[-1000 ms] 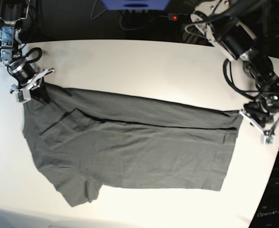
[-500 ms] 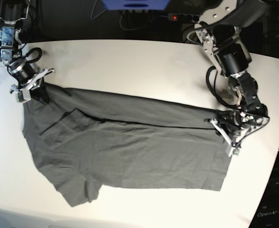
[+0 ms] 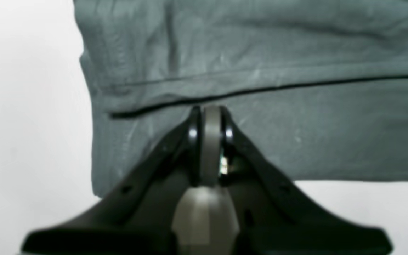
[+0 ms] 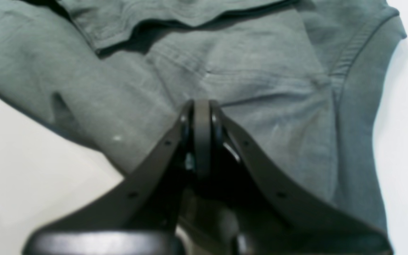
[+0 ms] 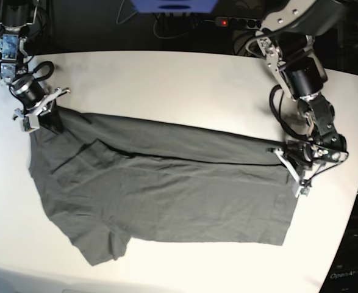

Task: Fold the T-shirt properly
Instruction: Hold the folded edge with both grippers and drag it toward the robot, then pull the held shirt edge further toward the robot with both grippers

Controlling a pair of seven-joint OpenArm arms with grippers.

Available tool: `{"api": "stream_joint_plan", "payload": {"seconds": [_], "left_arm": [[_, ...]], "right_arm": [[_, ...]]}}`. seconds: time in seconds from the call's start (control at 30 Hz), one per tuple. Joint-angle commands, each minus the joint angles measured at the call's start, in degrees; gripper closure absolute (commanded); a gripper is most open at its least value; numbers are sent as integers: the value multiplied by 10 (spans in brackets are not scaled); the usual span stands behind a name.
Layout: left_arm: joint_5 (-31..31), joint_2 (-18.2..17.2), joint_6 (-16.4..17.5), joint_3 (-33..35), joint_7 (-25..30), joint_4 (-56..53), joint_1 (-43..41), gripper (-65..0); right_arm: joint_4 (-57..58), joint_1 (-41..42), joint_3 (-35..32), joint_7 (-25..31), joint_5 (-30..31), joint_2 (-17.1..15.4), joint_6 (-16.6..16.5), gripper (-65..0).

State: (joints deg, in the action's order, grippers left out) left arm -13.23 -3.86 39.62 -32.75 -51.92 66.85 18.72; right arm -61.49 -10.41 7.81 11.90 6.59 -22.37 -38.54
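The T-shirt [image 5: 160, 189] lies spread on the white table [image 5: 166, 79] with only its twelve-o'clock long edge folded over; the remaining folds seem undone. The left gripper [image 5: 296, 163], at three o'clock, and the right gripper [image 5: 41, 113], at ten o'clock, are both fully closed at the cloth's corners; whether they pinch fabric is unclear.

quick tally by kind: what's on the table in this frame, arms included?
T-shirt, dark grey: 1
Grippers: 2, left gripper, right gripper
Table, white: 1
Total: 4
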Motion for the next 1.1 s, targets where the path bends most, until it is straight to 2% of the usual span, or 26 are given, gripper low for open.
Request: {"api": "stream_joint_plan", "payload": {"seconds": [0.0, 0.23, 0.4, 0.5, 0.7, 1.07], "left_arm": [[4, -12, 0, 2, -6, 8, 9, -18], [-3, -17, -1, 2, -26, 8, -6, -18], [-66, -12, 4, 2, -39, 8, -8, -18], [-81, -5, 4, 2, -39, 8, -29, -18], [-76, -1, 4, 2, -56, 15, -78, -18], [-76, 12, 4, 1, -52, 16, -139, -18]], "right_arm": [[4, -6, 1, -41, -25, -8, 3, -3], [4, -6, 2, -42, -25, -26, 3, -3], [4, -7, 6, -42, -25, -34, 3, -3], [4, -19, 25, -39, -25, -34, 2, -3], [4, -26, 30, -38, -25, -46, -12, -3], [4, -39, 30, -38, -26, -55, -12, -3]]}}
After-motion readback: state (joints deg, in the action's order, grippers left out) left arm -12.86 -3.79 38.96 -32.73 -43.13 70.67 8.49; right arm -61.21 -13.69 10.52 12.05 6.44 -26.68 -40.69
